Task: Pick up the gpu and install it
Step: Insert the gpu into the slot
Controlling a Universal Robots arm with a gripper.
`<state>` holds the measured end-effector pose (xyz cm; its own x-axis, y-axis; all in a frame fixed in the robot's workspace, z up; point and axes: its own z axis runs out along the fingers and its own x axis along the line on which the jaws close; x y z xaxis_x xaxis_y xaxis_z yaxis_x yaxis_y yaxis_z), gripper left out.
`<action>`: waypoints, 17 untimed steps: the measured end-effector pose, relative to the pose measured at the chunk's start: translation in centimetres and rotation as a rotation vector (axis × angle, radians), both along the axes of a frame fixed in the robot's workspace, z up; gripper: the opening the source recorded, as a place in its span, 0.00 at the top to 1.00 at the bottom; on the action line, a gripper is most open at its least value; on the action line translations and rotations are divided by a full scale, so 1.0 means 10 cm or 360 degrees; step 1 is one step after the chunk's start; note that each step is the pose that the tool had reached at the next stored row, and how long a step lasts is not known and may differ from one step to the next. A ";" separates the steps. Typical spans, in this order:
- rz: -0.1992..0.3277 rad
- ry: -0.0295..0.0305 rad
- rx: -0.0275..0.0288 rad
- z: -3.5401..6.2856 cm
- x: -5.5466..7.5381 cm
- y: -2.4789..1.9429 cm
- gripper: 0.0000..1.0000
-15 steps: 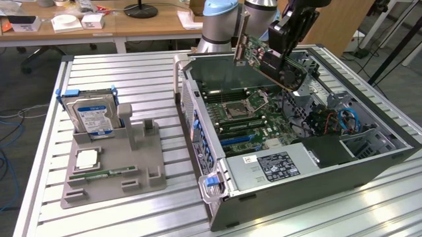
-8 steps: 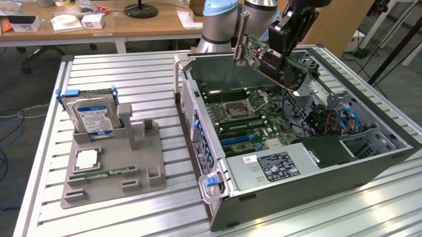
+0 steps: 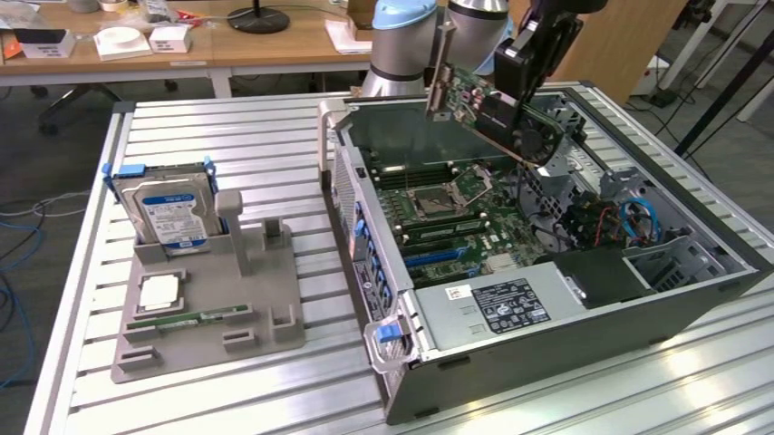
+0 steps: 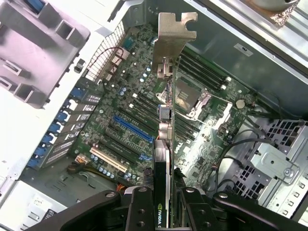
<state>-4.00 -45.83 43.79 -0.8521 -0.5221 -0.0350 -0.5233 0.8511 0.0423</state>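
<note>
The gpu, a green card with a black cooler and a silver end bracket, hangs tilted above the open computer case, over the motherboard. My gripper is shut on the card's upper edge. In the wrist view the gpu is seen edge-on, with its silver bracket pointing away from me. Gripper clamps it from both sides. Below the card lie the motherboard and its blue expansion slot, apart from the card.
A grey parts holder on the slatted table carries a silver hard drive, a processor chip and a memory stick. Inside the case a drive cage and cables stand beside the motherboard. Desks stand behind.
</note>
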 end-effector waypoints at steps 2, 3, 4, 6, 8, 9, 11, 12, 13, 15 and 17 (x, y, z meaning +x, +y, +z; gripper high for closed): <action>0.0025 0.00000 -0.00001 0.000 0.00 0.000 0.74; 0.0039 0.00000 -0.00001 0.000 0.00 0.000 0.74; 0.0054 0.00000 -0.00002 0.001 0.00 0.000 0.74; 0.0086 0.00001 -0.00003 0.001 0.00 0.000 0.74; 0.0116 0.00001 -0.00003 0.001 0.00 0.000 0.74; 0.0131 0.00001 -0.00003 0.001 0.00 0.000 0.74; 0.0160 0.00001 -0.00002 0.001 0.00 0.000 0.74; 0.0175 -0.00001 0.00000 0.000 0.00 0.000 0.74; 0.0188 0.00000 0.00000 0.001 0.00 0.000 0.74; 0.0212 0.00000 0.00000 0.001 0.00 0.000 0.74; 0.0235 0.00000 -0.00002 0.001 0.00 0.000 0.74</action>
